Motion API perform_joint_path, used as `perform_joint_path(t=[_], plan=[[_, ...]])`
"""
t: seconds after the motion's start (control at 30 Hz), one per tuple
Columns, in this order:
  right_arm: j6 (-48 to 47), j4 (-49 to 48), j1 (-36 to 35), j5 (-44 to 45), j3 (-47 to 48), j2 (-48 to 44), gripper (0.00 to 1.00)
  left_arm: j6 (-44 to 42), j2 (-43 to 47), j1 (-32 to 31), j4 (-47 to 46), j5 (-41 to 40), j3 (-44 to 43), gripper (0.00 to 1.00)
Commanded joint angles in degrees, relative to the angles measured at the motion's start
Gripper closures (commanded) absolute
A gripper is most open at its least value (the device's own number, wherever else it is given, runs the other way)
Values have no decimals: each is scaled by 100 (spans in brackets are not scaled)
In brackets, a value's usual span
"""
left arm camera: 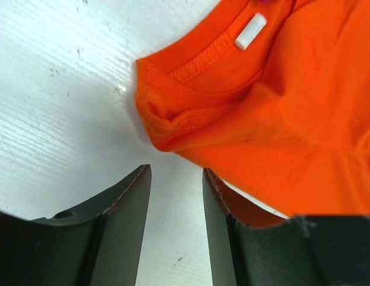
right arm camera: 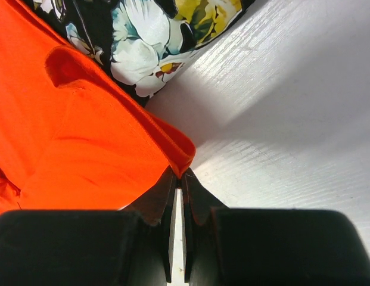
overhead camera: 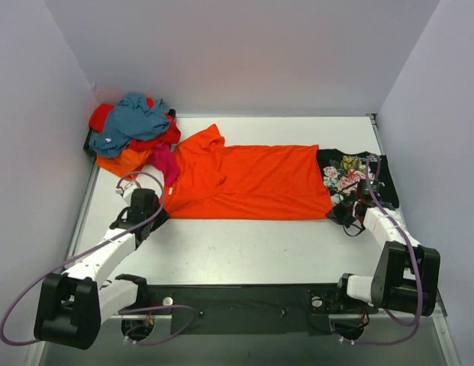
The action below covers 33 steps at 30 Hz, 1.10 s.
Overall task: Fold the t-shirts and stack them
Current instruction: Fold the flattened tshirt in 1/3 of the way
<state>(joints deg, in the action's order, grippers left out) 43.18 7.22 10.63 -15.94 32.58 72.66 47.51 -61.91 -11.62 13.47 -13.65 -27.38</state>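
One orange t-shirt [overhead camera: 252, 183] lies flat across the table [overhead camera: 244, 252], collar to the left. I see the L gripper [left arm camera: 176, 173] released, jaws apart just beside the collar, only bare table between them. The R gripper [right arm camera: 179, 176] is clenched on the hem corner, next to the black floral shirt [overhead camera: 359, 171]. The pile [overhead camera: 133, 133] of teal, red, orange and pink shirts sits in the back-left corner, approx. touching the sleeve.

Free: bare table [overhead camera: 244, 244] strip lay near, between its near edge and orange shirt [overhead camera: 252, 183] | Blocked: shirt pile [overhead camera: 133, 133] filled far-left corner; floral shirt [overhead camera: 351, 175] lay right; walls [overhead camera: 244, 53] enclosed three sides.
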Motion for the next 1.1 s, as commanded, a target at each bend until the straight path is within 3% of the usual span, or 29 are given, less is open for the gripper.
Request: perform_joint_path(t=[0.0, 0.37, 0.7, 0.83, 0.93, 0.97, 1.0, 1.03, 1.07], plan=[[-90, 236, 26, -84, -23, -68, 100, -145, 66, 28, -381, 319, 207, 50], [-99, 236, 44, -146, 56, -16, 100, -417, -849, 344, -916, 108, -66, 47], [-134, 218, 79, -207, 108, 125, 100, -646, -849, 564, -1769, 547, 241, 38], [-125, 201, 79, -242, 126, 178, 100, -576, -980, 643, -1840, 478, 206, 48], [-117, 183, 79, -269, 135, 196, 100, -488, -1226, 696, -1901, 495, 163, 72], [-117, 183, 79, -278, 144, 204, 100, -444, -1253, 705, -1901, 512, 145, 76], [-117, 183, 79, -286, 144, 204, 100, -427, -1306, 705, -1901, 521, 136, 91], [-117, 192, 79, -278, 144, 187, 100, -383, -1306, 713, -1892, 504, 127, 100], [-108, 209, 88, -269, 144, 187, 100, -339, -1254, 713, -1771, 495, 119, 100]])
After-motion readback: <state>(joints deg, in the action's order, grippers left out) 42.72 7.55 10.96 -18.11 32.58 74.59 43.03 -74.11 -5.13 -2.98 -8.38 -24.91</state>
